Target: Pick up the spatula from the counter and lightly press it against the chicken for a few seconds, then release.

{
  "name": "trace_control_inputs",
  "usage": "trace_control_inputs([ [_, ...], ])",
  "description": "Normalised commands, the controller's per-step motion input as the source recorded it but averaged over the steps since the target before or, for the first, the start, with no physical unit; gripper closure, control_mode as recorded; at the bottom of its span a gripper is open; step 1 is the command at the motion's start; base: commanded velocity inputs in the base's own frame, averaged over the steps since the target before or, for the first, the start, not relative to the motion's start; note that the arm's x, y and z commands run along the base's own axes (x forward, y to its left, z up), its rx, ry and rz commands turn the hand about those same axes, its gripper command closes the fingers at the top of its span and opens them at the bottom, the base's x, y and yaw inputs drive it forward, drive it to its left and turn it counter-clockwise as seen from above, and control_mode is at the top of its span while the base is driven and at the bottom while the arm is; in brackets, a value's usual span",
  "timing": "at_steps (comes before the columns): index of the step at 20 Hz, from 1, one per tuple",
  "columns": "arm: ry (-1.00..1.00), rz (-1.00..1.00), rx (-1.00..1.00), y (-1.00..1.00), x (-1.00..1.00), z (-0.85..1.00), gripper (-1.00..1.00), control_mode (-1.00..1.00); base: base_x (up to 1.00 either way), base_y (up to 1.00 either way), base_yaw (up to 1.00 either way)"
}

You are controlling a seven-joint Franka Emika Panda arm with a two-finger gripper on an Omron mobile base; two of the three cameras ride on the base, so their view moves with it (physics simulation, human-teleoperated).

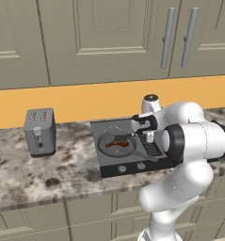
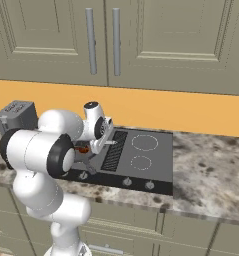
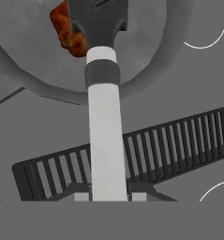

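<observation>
The spatula (image 3: 104, 140) is in the gripper (image 3: 106, 194), held by the low end of its white handle. The two fingertips (image 3: 81, 193) sit on either side of that handle, closed against it. From there the handle runs up the hand view to a grey collar and a dark slotted blade. The blade reaches out over the pan (image 3: 146, 70). The chicken (image 3: 66, 30), an orange-brown piece, lies in the pan at the blade's left edge, partly covered by it in the hand view. Whether the blade actually touches the meat cannot be told.

The pan sits on the left burner of a dark cooktop (image 1: 100, 157), its long handle pointing toward the front right. A ribbed grille (image 3: 179, 140) runs down the middle of the cooktop, under the spatula's handle. Two ring-marked burners lie to the right of the grille, and knobs line the front edge.

The cooktop is set into a speckled stone counter (image 1: 67, 169). A grey toaster (image 1: 39, 132) stands on the counter, well apart to the left. Behind runs an orange wall (image 1: 85, 101), with beige cabinets (image 1: 109, 37) above.
</observation>
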Motion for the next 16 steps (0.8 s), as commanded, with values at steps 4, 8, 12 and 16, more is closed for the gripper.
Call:
trace_control_inputs([
  [4,0.00,0.00,0.00,0.00,0.00,0.00,1.00,-1.00,0.00,0.00,0.00],
  [8,0.00,0.00,0.00,0.00,-0.11,0.00,1.00,-1.00,0.00,0.00,0.00],
  [12,0.00,0.00,0.00,0.00,-0.24,-0.08,1.00,-1.00,0.00,0.00,0.00],
  [16,0.01,0.00,0.00,0.00,-0.15,-0.12,1.00,-1.00,0.00,0.00,0.00],
])
